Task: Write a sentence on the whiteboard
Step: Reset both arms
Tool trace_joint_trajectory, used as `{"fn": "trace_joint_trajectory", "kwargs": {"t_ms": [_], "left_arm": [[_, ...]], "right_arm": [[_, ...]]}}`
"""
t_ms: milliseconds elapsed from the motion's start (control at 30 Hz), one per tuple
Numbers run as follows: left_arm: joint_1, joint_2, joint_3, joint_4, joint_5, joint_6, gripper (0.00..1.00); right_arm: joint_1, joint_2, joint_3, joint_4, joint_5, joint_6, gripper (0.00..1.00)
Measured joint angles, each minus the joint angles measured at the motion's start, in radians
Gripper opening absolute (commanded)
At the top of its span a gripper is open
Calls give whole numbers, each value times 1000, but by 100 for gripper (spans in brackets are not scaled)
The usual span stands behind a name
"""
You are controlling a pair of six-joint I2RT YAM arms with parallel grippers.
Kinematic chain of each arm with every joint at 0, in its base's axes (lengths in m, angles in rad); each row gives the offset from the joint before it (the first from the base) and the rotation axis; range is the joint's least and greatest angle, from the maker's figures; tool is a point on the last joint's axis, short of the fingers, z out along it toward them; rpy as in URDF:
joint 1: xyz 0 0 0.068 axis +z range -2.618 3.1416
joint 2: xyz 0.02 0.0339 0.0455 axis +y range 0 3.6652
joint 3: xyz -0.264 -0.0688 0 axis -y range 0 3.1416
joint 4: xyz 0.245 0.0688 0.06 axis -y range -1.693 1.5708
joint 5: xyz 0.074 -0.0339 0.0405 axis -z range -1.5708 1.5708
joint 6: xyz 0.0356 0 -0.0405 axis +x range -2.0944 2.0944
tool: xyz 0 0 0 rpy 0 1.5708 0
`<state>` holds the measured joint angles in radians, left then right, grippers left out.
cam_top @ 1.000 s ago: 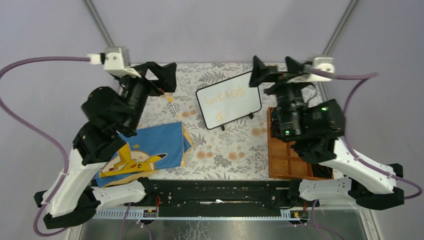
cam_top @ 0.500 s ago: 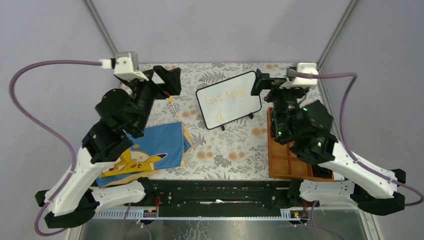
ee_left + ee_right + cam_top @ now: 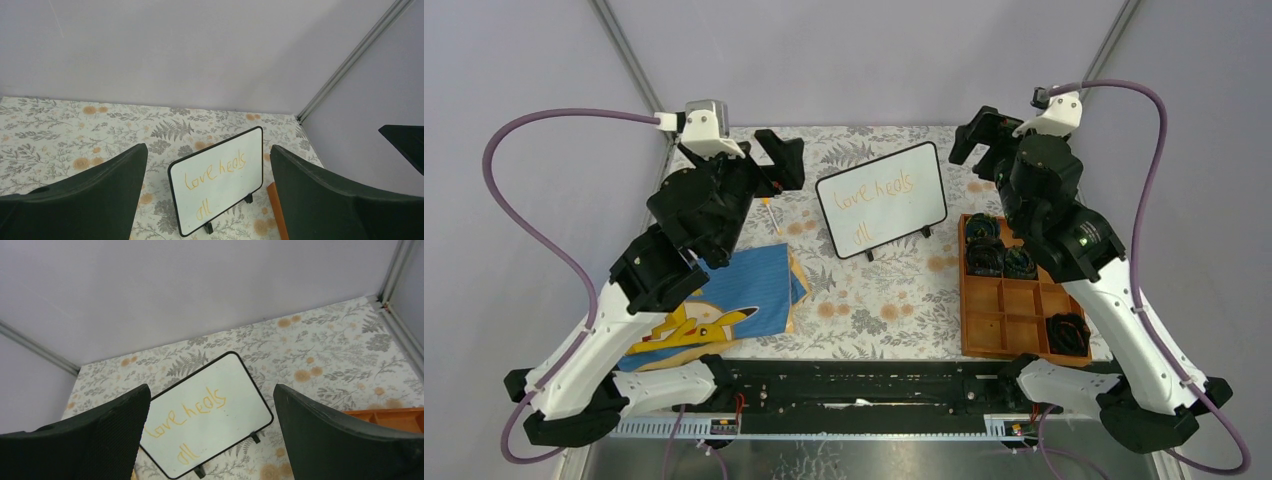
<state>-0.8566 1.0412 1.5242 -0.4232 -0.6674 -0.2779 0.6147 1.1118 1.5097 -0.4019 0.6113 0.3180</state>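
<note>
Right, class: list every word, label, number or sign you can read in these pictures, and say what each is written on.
"love heals": orange handwriting, upper line of the sentence on the whiteboard.
"all": orange handwriting, lower line on the same whiteboard.
The blue cloth shows only a cartoon print, with no words to read.
The orange tray shows no text.

A small whiteboard (image 3: 916, 212) with a thin black frame, rounded corners and two small black feet along its near edge sits toward the far middle of a floral tabletop (image 3: 894, 292), turned so its right end lies farther back. On it, a sentence (image 3: 894, 188) in thin orange cursive reads "love heals" on the upper line and "all" beneath, at the left.
</note>
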Motion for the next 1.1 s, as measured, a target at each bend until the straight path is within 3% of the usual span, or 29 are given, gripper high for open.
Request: {"fn": "trace_joint_trajectory", "kwargs": {"t_ms": [300, 633, 1100], "left_arm": [[0, 4, 68, -27, 14, 0, 99], [0, 70, 383, -21, 24, 52, 99], [0, 78, 324, -18, 31, 71, 99]], "right_arm": [[-11, -62, -47, 9, -30, 10, 100], [53, -173, -60, 249, 37, -175, 100], [85, -185, -165, 385, 82, -280, 100]]}}
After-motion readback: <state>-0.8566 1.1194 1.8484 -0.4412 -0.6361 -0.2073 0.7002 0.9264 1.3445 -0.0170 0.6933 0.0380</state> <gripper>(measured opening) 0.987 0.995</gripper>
